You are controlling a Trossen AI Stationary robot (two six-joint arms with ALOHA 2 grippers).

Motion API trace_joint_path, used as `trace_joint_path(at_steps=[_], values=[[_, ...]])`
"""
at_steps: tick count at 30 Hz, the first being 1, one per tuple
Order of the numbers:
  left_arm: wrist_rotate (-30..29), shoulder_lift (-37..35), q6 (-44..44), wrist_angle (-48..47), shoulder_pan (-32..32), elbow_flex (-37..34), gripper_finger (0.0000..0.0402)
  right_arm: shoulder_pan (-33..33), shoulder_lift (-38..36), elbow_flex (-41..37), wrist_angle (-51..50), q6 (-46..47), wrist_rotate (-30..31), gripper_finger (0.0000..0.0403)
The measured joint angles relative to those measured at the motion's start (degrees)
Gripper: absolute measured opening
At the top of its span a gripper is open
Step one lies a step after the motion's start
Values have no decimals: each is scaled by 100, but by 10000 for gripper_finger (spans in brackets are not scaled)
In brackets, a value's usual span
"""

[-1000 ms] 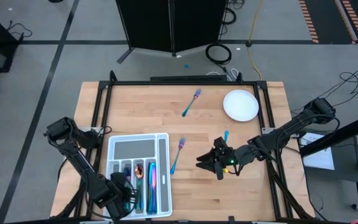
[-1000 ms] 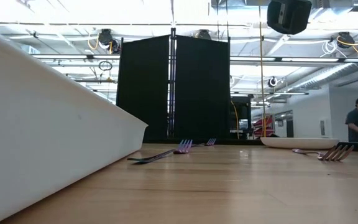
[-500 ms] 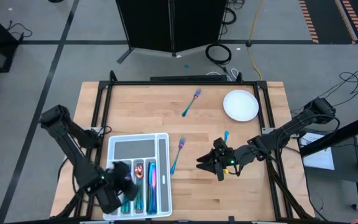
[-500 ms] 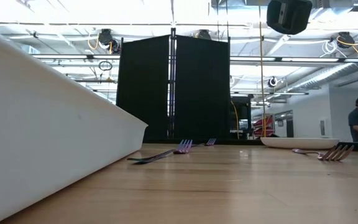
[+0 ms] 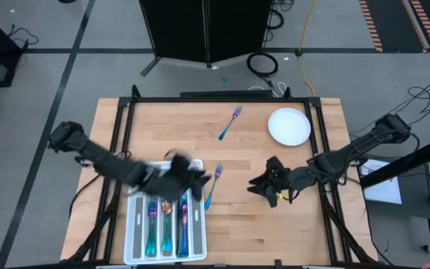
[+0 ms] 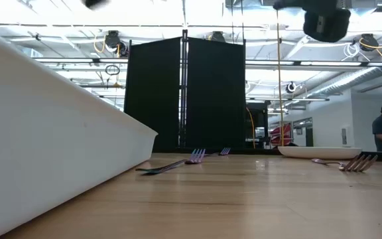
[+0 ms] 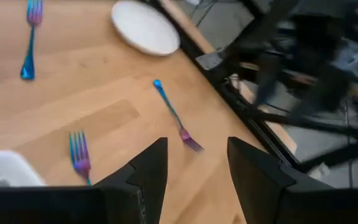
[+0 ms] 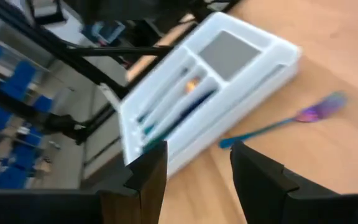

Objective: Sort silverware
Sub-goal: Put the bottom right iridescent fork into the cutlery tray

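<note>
1. High view: left gripper [image 5: 198, 178] sits over the white tray [image 5: 196, 243], which holds sorted silverware [image 5: 166, 224]; right gripper [image 5: 263, 183] hovers mid-table.
2. Both wrist views show the fingers spread apart, holding nothing.
3. Left wrist view picks up three loose forks [image 7: 174, 116] and a plate [image 7: 145, 28].

A black folding screen [image 5: 207, 30] stands on grey floor [image 5: 66, 45] behind the table.
</note>
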Motion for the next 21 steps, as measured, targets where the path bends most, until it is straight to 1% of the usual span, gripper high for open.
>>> trace_joint_path(at_steps=[2,4,7,11,15,18,21], values=[[727,50,229,187,557,-2,166,-32,-211,0,-470,4,5,162],[1377,88,446,482,983,-2,166,-68,-413,0,-926,-5,10,162],[2006,158,664,932,1545,-2,166,-97,-686,0,-1659,-11,-5,162],[2383,375,824,853,2171,196,166,-99,-987,0,-2474,40,-7,162],[2925,799,1312,488,2769,744,166,-167,-1105,0,-3204,626,-20,162],[3164,1257,1755,-170,3272,1332,166,-284,-1039,0,-3766,1273,12,162],[3207,1769,2248,-946,3767,1900,166,-420,-851,0,-4101,1762,23,162]])
